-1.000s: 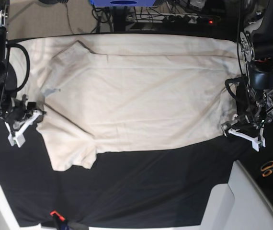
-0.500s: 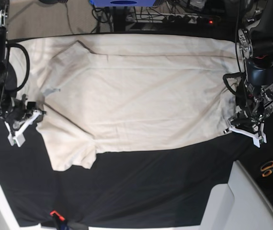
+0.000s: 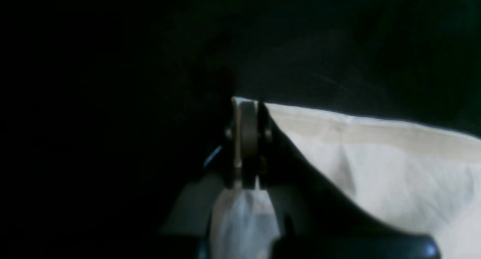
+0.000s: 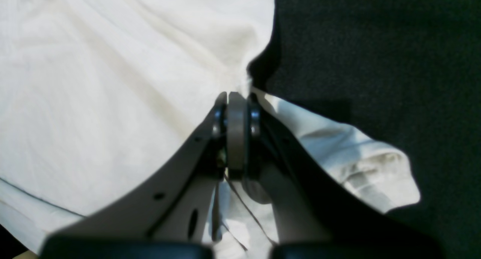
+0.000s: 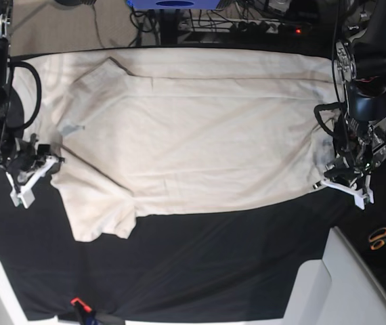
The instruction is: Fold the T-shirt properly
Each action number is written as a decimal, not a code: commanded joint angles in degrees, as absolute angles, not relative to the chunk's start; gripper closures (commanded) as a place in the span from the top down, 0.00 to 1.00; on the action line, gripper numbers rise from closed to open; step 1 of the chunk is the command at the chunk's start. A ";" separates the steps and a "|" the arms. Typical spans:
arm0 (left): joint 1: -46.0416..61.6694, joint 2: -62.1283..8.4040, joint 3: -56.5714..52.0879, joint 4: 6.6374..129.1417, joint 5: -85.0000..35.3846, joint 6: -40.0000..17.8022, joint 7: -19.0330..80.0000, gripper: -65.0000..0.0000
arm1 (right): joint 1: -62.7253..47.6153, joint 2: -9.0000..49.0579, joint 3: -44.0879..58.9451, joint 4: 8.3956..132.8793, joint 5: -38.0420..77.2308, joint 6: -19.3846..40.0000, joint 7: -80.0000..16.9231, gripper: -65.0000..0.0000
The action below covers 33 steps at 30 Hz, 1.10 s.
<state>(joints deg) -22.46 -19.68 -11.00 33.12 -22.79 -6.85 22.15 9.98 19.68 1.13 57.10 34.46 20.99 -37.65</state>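
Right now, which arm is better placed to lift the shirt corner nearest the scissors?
Left. Its fingers are closed on that corner of the T-shirt, while the right arm's fingers grip the shirt's opposite side.

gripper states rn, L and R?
Left gripper: closed on the cream cotton T-shirt's hem corner.
Right gripper: closed, pinching the T-shirt's edge.

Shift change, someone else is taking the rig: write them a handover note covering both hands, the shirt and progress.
Left hand: shut on the hem corner of the T-shirt.
Right hand: shut on the shirt's other side, a flap of cloth hanging loose beside it.
Shirt: spread broad across the dark table.
Done: both hands have cloth.
Left: the folding, probably starting with a lift.
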 commanded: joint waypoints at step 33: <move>-27.12 -21.67 -11.03 51.30 -23.16 -7.87 33.01 0.00 | 18.07 23.78 0.92 57.89 34.95 21.58 -28.70 0.01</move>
<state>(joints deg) -25.63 -20.62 -10.79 50.15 -22.70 -7.73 34.26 16.45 22.68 0.73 57.14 34.28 21.08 -30.48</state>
